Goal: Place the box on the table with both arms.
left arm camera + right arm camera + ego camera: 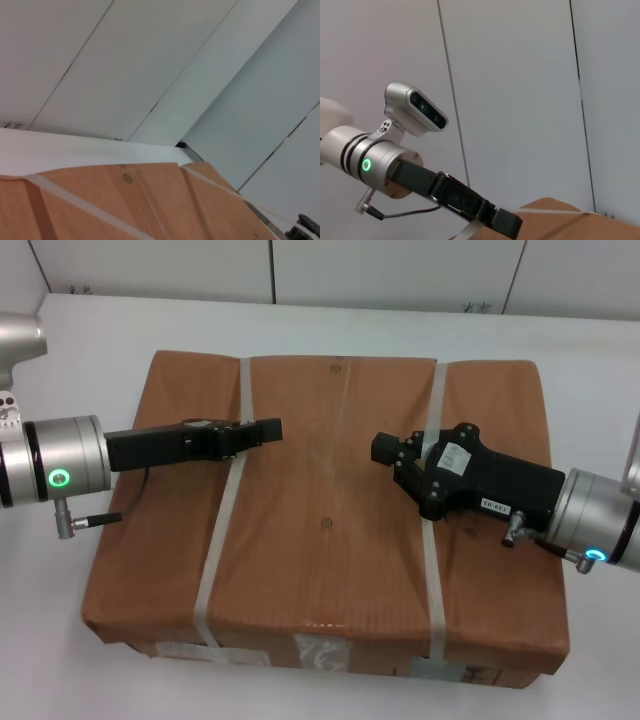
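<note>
Two grippers are seen poised over the box [330, 510], which already lies flat on the table [90, 330] with its labelled edge at six o'clock. From nine o'clock, the left gripper [268, 430] is stretched across the near strap [228, 500], its fingers pressed together, holding the strap. From three o'clock, the right gripper [385, 448] is angled inward beside the other strap [432, 530]; its fingers are shut. In the right wrist view the left gripper [506, 224] is shown just above the cardboard. The placing looks all but done, so a clean retreat is called for: the straps should be let go first, so that neither strap is snagged nor the box dragged.
</note>
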